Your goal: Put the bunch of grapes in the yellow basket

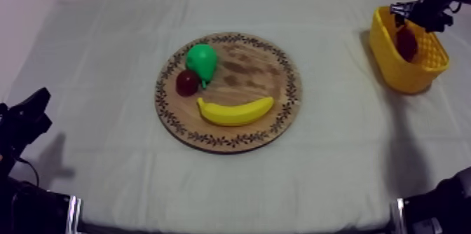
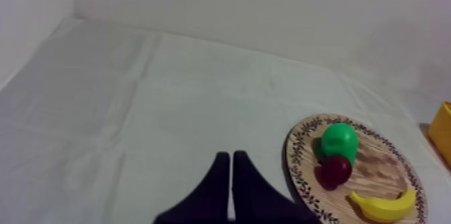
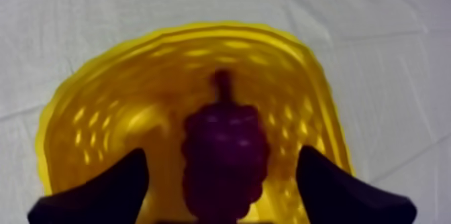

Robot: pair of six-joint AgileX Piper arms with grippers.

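Observation:
The dark purple bunch of grapes (image 1: 406, 43) lies inside the yellow basket (image 1: 403, 69) at the table's far right. My right gripper (image 1: 419, 14) hangs just over the basket's rim. In the right wrist view its fingers (image 3: 114, 186) stand wide apart on either side of the grapes (image 3: 225, 153) without touching them, so my right gripper (image 3: 221, 163) is open above the basket (image 3: 134, 72). My left gripper (image 2: 231, 154) is shut on nothing, low at the table's left (image 1: 38, 107), well away from the round wooden board (image 1: 259, 76).
On the board rest a green pear (image 1: 202, 60), a small red fruit (image 1: 187, 82) and a banana (image 1: 235, 111). The left wrist view shows the board (image 2: 382, 166) with the pear (image 2: 339, 139), the red fruit (image 2: 335, 170), the banana (image 2: 384, 205) and the basket's edge (image 2: 441, 129).

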